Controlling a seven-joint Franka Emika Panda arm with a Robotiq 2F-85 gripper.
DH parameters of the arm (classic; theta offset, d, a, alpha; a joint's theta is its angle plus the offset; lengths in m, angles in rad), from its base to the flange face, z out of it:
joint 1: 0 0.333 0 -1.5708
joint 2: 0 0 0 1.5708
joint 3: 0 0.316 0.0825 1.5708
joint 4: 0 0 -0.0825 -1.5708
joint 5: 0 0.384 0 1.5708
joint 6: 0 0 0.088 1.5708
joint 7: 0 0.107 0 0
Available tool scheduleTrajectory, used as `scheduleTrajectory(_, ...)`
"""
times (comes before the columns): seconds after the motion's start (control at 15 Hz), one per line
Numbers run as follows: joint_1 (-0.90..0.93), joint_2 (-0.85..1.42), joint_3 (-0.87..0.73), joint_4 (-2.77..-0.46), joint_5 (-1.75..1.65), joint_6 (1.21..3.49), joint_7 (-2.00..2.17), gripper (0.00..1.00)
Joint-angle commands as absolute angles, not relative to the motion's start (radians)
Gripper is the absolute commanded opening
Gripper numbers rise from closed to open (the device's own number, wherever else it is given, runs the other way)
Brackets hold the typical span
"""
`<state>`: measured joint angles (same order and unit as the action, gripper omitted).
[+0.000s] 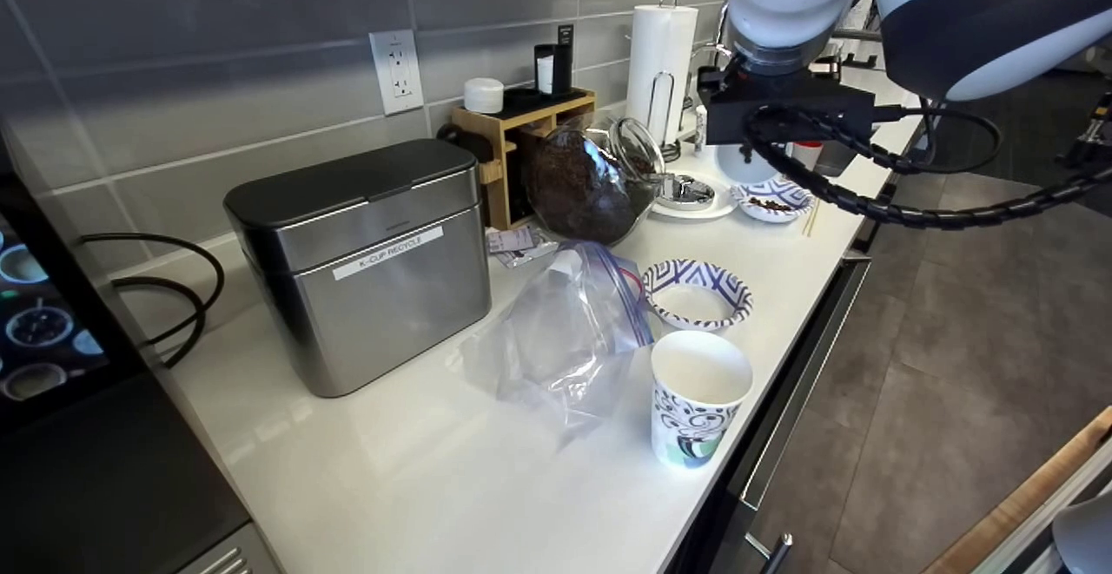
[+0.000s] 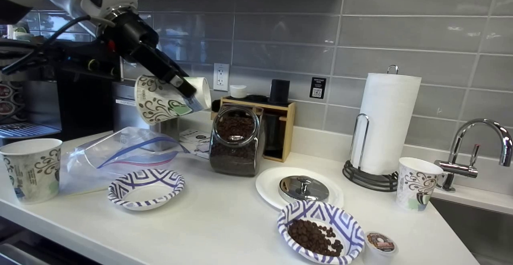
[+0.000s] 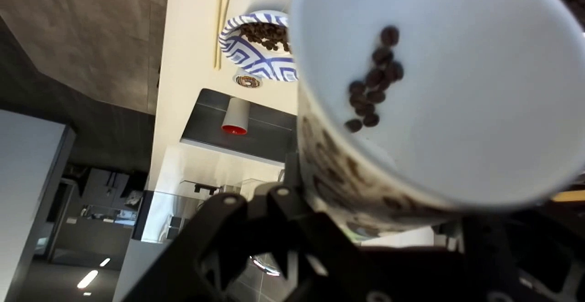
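White paper printed with brown swirls: that is the paper cup [image 2: 160, 106] your gripper [image 2: 182, 83] is grasping, a finger on either side of its outer wall. You have it tipped almost onto its side, raised above the countertop [image 2: 224, 221], mouth toward the end with the coffee machine [image 1: 95, 461], base toward the sink [image 2: 479, 233]. Coffee beans [image 3: 374, 80] lie clumped inside it (the wrist view gives you a look straight into the mouth).

Starting from the coffee machine, you have a standing cup [image 1: 695, 431] close to the front edge and a silver bin [image 1: 391, 313], labelled K-CUP RECYCLE, by the back edge. Between them lies a clear zip bag [image 1: 556, 331], and just past it, near the front edge, a blue-patterned paper bowl [image 1: 695, 303]. A glass jar [image 2: 236, 154] of coffee sits farther along, toward the back edge, just in front of a wooden organizer [image 2: 287, 132].

Beyond that you can see a white plate [image 2: 266, 185] bearing a chrome lid [image 2: 294, 191], then a bean bowl [image 2: 342, 225] nearer the front edge, dark beans in it, with a coffee pod [image 2: 380, 243] just beside it. A paper-towel roll [image 2: 386, 128] stands near the back edge. Farthest along, a sink-side cup [image 2: 419, 185] is upright, with the chrome faucet [image 2: 461, 169] near the back edge.
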<state>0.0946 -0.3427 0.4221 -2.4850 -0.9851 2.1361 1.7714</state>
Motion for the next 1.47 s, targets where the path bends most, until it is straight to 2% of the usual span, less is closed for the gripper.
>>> scheduleTrajectory(0.0, 0.147, -0.316, 0.422, -2.471, -1.063, 2.060, 1.870, 0.36)
scheduleTrajectory(1.4, 0.278, -0.276, 0.402, -2.473, -1.253, 1.830, 1.958, 0.36)
